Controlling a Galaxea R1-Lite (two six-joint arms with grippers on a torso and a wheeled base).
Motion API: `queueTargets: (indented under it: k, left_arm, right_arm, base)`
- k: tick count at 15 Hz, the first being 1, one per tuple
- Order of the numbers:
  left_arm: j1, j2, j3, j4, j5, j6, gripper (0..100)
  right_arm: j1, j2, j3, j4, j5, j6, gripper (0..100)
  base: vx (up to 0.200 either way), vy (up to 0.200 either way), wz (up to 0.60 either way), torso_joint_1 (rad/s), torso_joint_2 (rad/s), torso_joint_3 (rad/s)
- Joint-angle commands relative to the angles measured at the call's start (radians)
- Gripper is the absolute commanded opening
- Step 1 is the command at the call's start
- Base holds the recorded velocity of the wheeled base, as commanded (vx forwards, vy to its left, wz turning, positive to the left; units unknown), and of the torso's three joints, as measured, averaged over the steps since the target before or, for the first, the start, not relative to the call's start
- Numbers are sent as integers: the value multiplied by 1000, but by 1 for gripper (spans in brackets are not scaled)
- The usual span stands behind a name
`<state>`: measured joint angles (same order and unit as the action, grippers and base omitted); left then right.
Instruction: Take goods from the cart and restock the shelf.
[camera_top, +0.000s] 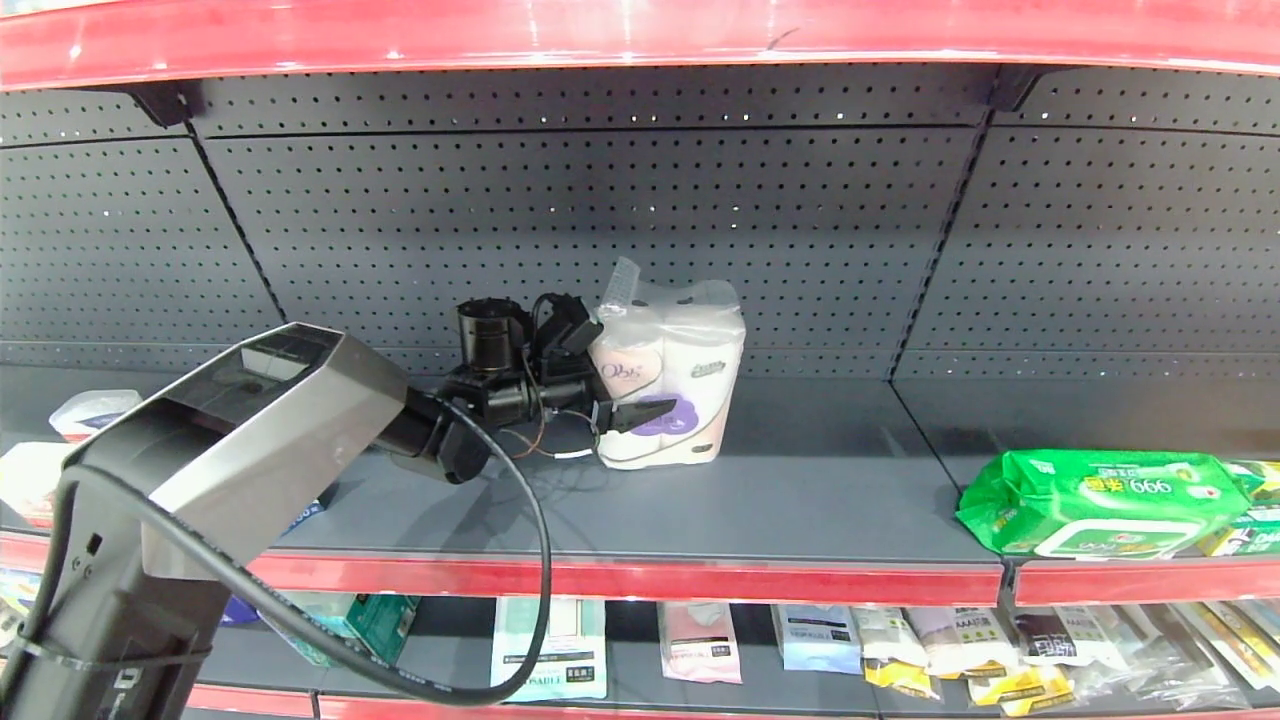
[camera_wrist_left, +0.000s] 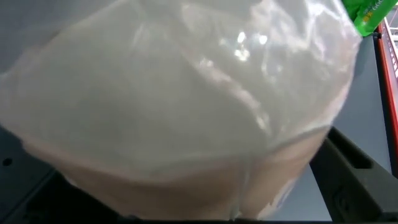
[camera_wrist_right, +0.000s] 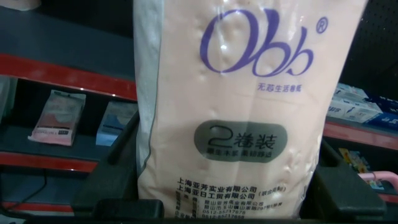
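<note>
Presently, a toilet-roll pack (camera_top: 690, 380) is seen standing upright on the grey shelf (camera_top: 800, 500), close to the perforated back panel (camera_top: 600, 200), its long axis vertical. It is met at mid height by the left gripper (camera_top: 630, 368), which comes in from the robot's left. One finger is laid across the front face and the other is set at the upper left side, so the gripper is judged to be still open around the pack's left end. The next move is therefore judged to be a closing of the gripper on the pack. Bare board is left to the pack's right, between it and a green wipes pack (camera_top: 1100, 500). A second pack (camera_wrist_right: 249, 93) is held upright, gripped from both sides by the right gripper (camera_wrist_right: 227, 149), before the lower shelves. Large purple lettering, a grey oval badge and lines of small dark print are carried on its peach wrapper. Similar purple marks are shown on the shelved pack.
</note>
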<state>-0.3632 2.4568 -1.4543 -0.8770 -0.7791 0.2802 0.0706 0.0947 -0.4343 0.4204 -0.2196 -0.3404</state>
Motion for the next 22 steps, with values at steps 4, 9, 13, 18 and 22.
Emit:
queueTargets:
  k: [4,9,13,18,22]
  left_arm:
    - [-3,8,2,-8,3,-1,0]
    - [-13,-10,45,-8,52,-21,0]
    - [-5,-84,158,-10,3,-21,0]
    - [18,-167,374,-129,-48,-23,0]
    - [18,-177,439,-188,-88,-21,0]
  right_arm:
    - [0,0,0,0,0,0,0]
    - [0,0,2,0,0,0,0]
    - [0,0,3,0,2,0,0]
    - [0,0,23,-3,3,1,0]
    - [0,0,31,-3,2,3,0]
  base:
    - [0,0,0,0,0,0]
    - [0,0,0,0,0,0]
    - [0,0,0,0,0,0]
    - [0,0,0,0,0,0]
    - [0,0,0,0,0,0]
